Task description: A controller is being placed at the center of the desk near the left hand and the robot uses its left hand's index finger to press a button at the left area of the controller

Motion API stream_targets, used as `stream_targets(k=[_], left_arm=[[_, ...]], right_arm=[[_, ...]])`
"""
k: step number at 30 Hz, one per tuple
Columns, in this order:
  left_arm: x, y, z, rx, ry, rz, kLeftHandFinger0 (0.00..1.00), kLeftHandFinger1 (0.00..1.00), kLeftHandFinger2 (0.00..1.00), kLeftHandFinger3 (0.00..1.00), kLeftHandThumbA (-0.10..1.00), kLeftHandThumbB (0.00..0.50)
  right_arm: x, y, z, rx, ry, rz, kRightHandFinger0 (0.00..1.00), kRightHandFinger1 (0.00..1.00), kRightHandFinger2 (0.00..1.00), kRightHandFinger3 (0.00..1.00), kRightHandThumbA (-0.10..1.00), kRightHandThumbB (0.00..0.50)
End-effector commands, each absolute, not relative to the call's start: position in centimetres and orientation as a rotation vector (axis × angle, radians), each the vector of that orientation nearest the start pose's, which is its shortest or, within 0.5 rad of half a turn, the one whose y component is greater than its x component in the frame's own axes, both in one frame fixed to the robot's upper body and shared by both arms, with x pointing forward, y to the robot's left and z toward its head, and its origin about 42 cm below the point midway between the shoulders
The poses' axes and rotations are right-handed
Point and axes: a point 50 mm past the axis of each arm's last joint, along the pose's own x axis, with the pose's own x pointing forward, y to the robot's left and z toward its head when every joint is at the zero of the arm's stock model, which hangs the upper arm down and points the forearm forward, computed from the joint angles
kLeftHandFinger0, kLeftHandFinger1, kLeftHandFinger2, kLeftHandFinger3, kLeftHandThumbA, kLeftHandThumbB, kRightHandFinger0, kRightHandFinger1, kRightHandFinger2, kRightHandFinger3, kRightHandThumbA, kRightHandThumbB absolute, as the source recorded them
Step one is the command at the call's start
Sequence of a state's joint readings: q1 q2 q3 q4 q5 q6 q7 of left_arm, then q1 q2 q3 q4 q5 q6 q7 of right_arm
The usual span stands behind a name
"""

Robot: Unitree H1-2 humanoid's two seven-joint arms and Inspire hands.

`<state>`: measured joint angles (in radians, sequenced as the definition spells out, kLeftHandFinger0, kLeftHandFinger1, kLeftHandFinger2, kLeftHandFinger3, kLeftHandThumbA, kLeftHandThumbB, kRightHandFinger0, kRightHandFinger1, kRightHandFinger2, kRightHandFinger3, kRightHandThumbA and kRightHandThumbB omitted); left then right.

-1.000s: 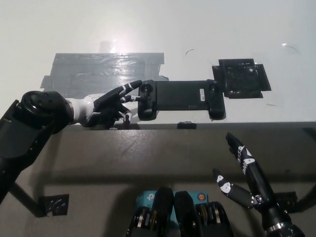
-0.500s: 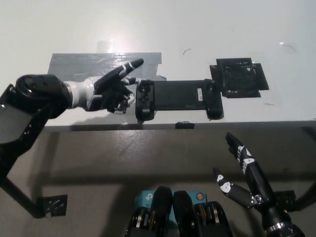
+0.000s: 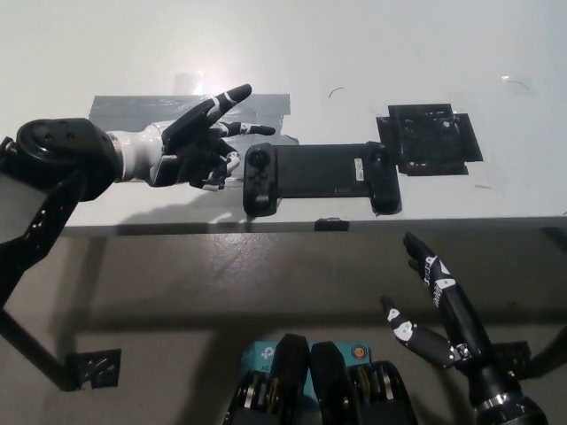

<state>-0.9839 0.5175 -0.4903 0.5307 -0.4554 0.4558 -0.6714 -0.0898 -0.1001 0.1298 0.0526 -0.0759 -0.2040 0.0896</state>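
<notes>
A black controller (image 3: 319, 175) lies flat near the front edge of the white desk (image 3: 354, 53), its long side running left to right. My left hand (image 3: 197, 142) hovers just left of the controller's left grip, two fingers stretched out, one up and to the right, one to the right, the others partly curled. Those fingertips stand clear of the controller, above the grey tape. It holds nothing. My right hand (image 3: 438, 310) rests low at the lower right, below the desk edge, fingers spread and empty.
A patch of grey tape (image 3: 177, 115) covers the desk behind the left hand. A black tape square (image 3: 430, 140) sits right of the controller. Small black tabs mark the desk's front edge (image 3: 332, 225).
The left hand has lifted off the controller's left end, one outstretched finger now pointing up over the tape. The controller and the right hand stayed put.
</notes>
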Motion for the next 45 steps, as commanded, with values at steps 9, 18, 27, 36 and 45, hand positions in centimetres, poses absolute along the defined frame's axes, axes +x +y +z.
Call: stream_targets(k=[9, 18, 27, 36, 45], left_arm=[[52.3, 23.9, 30.5, 0.375, 0.335, -0.815, 0.00, 0.00, 0.04, 1.00, 1.00, 0.444], [51.6, 23.8, 29.1, 0.368, 0.358, -0.848, 0.00, 0.00, 0.00, 1.00, 1.00, 0.466], [51.2, 24.0, 28.8, 0.389, 0.361, -0.845, 0.00, 0.00, 0.00, 1.00, 1.00, 0.486], [51.3, 24.4, 28.9, 0.401, 0.356, -0.825, 0.00, 0.00, 0.00, 1.00, 1.00, 0.449], [51.5, 24.7, 29.5, 0.394, 0.343, -0.811, 0.00, 0.00, 0.04, 1.00, 1.00, 0.429]], right_arm=[[31.3, -19.1, 12.8, -0.195, -0.279, 0.278, 0.97, 1.00, 1.00, 1.00, 0.56, 0.252], [31.0, -18.9, 12.6, -0.194, -0.267, 0.282, 0.96, 1.00, 1.00, 1.00, 0.55, 0.259], [30.5, -18.8, 12.3, -0.181, -0.256, 0.287, 0.96, 1.00, 1.00, 1.00, 0.54, 0.258], [31.1, -18.5, 12.8, -0.181, -0.275, 0.296, 0.96, 1.00, 1.00, 1.00, 0.52, 0.252], [31.5, -18.4, 13.1, -0.174, -0.284, 0.294, 0.95, 1.00, 1.00, 1.00, 0.51, 0.253]])
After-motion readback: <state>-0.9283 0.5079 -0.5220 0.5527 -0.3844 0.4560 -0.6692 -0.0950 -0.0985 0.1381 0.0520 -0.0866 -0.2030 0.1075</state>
